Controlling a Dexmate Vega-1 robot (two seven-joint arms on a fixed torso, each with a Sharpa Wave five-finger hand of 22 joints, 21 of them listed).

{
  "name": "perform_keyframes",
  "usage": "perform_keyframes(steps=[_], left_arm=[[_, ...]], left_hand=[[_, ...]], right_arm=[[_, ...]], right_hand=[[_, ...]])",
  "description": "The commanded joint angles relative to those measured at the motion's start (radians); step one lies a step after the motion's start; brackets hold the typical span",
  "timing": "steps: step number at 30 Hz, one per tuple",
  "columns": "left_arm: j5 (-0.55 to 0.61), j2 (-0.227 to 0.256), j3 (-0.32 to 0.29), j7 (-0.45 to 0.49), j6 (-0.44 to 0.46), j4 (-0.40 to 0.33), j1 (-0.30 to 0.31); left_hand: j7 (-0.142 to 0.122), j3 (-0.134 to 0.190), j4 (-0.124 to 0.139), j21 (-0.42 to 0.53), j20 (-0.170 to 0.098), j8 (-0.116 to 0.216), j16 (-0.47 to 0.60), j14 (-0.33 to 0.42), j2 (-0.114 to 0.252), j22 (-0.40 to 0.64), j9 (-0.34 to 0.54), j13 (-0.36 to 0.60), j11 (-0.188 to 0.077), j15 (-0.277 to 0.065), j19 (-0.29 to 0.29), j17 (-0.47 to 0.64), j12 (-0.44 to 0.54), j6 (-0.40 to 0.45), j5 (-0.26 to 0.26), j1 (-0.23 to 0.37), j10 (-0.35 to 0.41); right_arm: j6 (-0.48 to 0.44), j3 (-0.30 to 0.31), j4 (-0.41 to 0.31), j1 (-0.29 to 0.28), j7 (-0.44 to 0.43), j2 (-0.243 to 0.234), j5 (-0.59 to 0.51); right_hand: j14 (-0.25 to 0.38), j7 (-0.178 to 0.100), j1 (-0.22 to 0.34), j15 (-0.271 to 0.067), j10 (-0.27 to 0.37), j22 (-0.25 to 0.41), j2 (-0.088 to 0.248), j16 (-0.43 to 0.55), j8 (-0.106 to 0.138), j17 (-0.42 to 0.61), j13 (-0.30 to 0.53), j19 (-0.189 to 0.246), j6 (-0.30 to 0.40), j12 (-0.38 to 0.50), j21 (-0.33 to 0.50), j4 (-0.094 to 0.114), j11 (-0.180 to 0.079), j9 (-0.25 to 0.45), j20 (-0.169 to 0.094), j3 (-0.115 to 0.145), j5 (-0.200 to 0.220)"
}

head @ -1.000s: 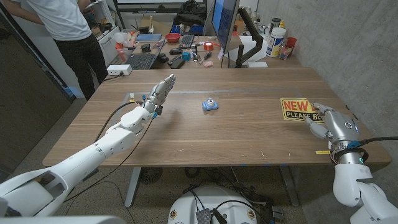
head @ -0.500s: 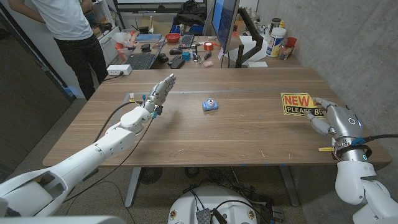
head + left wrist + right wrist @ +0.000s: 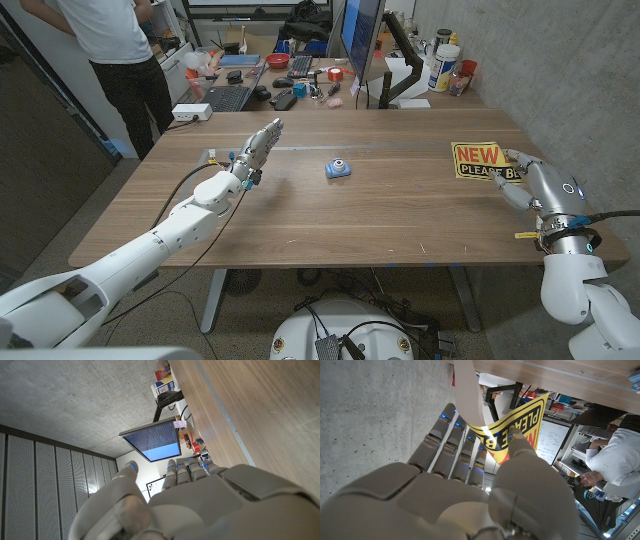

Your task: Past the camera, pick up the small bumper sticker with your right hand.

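Your right hand [image 3: 540, 186] has lifted the yellow sticker [image 3: 481, 162] higher above the table's right side, and it pinches one end between thumb and fingers [image 3: 462, 440], the sheet curling off the wood. That thin, floppy sheet could slide out if you loosen or jerk the pinch. Beyond, near the small blue camera [image 3: 338, 168], your left hand [image 3: 257, 150] hovers with fingers straight, holding nothing.

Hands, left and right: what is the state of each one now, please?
Left hand: open, fingers extended, holding nothing.
Right hand: pinching the yellow bumper sticker between thumb and fingers.
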Motion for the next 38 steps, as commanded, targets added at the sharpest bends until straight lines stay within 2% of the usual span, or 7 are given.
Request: perform_keyframes(steps=[1,22,38], left_arm=[[-0.004,0.001,0.0,-0.015,0.0,0.005,-0.001],[-0.008,0.027,0.0,-0.001,-0.004,-0.024,0.019],[-0.004,0.02,0.014,0.0,0.001,-0.017,0.0]], left_hand=[[0.0,-0.004,-0.002,0.0,0.003,0.002,-0.001,-0.009,0.009,0.004,0.004,0.003,-0.007,0.003,-0.002,0.006,0.006,0.007,-0.003,0.0,-0.001],[0.001,-0.005,-0.003,0.0,0.002,0.002,-0.001,-0.01,0.009,0.004,0.004,0.003,-0.007,0.004,-0.002,0.006,0.006,0.008,-0.003,0.001,-0.002],[0.0,-0.005,-0.004,-0.001,0.003,0.002,-0.001,-0.01,0.01,0.004,0.004,0.003,-0.007,0.004,-0.002,0.006,0.006,0.008,-0.004,0.001,-0.002]], right_arm=[[0.024,0.007,-0.016,0.001,0.013,0.016,-0.027],[0.044,-0.016,-0.002,0.041,0.016,0.029,-0.05],[0.048,-0.014,0.017,0.058,0.014,0.025,-0.039]], right_hand=[[0.007,0.0,0.004,-0.001,0.004,0.002,0.0,-0.005,-0.003,0.001,0.001,0.007,0.01,0.001,0.0,0.007,-0.002,0.002,-0.001,0.0,-0.003],[0.01,0.001,0.002,-0.005,0.008,0.001,0.002,-0.01,-0.005,0.002,0.001,0.006,0.013,-0.001,-0.003,0.01,-0.002,0.002,-0.001,0.0,-0.005],[0.007,0.001,0.001,-0.007,0.007,0.001,0.003,-0.015,-0.008,0.002,0.001,0.006,0.013,-0.003,-0.005,0.011,-0.003,0.002,0.0,0.0,-0.006]])
